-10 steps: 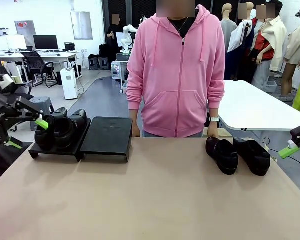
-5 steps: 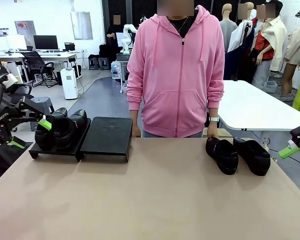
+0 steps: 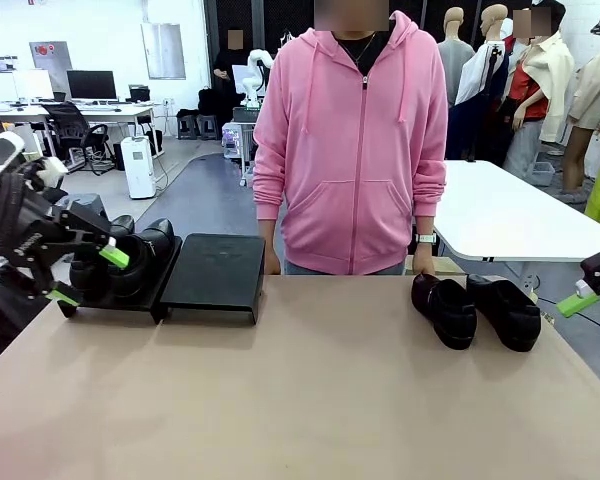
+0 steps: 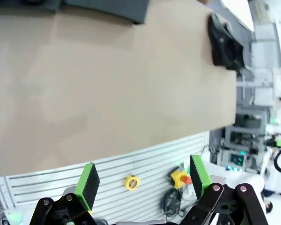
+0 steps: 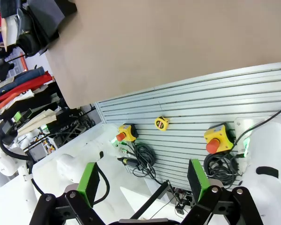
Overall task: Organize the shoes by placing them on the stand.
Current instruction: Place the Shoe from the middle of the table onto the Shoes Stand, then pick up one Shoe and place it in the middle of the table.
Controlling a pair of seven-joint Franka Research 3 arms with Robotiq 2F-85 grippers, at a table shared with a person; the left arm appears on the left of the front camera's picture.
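Left gripper [image 3: 88, 277] hangs wide open and empty, just in front of the stand [image 3: 215, 272], whose left platform carries two shoes [image 3: 140, 255]. The other two shoes [image 3: 477, 310] sit on the desk [image 3: 300, 400], far right. Right gripper [image 3: 578, 298] hovers open near them, off the desk's edge.

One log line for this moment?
left gripper: open, empty | right gripper: open, empty | racked pair: on stand, left platform | loose pair: on table
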